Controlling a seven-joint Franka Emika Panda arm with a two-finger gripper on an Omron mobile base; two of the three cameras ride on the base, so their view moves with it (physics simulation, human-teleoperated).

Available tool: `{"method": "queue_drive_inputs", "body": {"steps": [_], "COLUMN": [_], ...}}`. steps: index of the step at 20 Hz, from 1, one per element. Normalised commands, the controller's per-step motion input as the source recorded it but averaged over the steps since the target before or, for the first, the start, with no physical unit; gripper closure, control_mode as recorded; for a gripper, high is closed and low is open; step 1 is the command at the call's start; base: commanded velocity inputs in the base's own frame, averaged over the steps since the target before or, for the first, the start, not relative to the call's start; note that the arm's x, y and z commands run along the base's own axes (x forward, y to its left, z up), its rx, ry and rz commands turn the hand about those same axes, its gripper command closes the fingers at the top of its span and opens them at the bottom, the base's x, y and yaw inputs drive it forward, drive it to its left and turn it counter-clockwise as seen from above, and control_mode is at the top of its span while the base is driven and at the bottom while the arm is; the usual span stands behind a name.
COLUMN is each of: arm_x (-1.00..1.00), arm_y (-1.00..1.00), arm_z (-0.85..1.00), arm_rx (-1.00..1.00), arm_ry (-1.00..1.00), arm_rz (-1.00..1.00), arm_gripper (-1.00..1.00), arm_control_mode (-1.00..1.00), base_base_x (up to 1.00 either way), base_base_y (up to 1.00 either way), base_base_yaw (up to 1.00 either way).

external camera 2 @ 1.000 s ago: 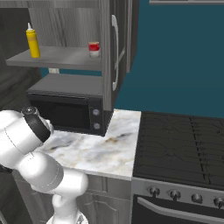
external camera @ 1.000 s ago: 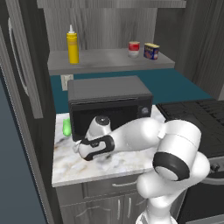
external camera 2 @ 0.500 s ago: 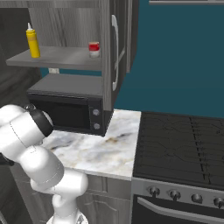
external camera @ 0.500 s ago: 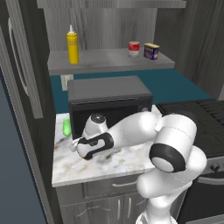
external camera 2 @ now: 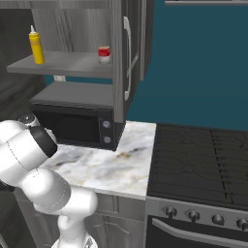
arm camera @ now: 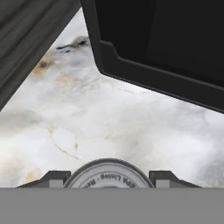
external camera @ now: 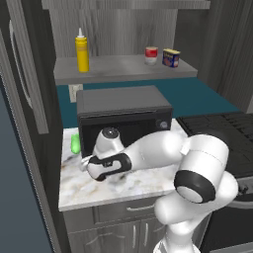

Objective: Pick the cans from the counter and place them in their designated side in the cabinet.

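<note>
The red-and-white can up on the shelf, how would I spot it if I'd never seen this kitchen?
Find the black microwave on the marbled counter, then look up to the grey shelf of the dark cabinet above it. The red-and-white can stands upright toward the shelf's right end. It is taller and rounder than the squat blue-and-yellow tin beside it, and far shorter than the yellow squeeze bottle at the left.

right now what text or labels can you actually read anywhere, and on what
"BPA Lining", roughly, curved on the silver top of the can between the gripper fingertips; the first word is partly cut off.
Red-and-white labelled can on the grey cabinet shelf: print too small to read.
Squat blue-and-yellow tin: label blurred, unreadable.
Tall yellow squeeze bottle: no readable text.
Black microwave: panel marks too small to read.
</note>
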Motion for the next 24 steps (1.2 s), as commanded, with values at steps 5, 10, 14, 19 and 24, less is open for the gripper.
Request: {"method": "queue_drive_inputs", "body": {"steps": [5,10,14,19,24], "arm_x": [-0.27,-0.15,-0.09,-0.13,-0.23], "arm_y": [-0.20,-0.21,-0.23,-0.24,-0.22], "arm_z": [0.19,0.28,0.35,0.36,0.28], "arm_rx": [0.01,0.03,0.05,0.05,0.02], "arm_ry": [-0.05,-0.04,-0.03,-0.03,-0.06], "arm_rz": [0.00,0.00,0.00,0.00,0.00], "arm_gripper": [1.00,1.00,1.00,1.00,1.00], "arm_control_mode": [-1.00,-1.00,-1.00,-1.00,-1.00], "base_base_x": [0.00,0.00,0.00,0.00,0.00], "base_base_y": [0.00,0.00,0.00,0.00,0.00], "base_base_yaw": [0.00,0.00,0.00,0.00,0.00]}}
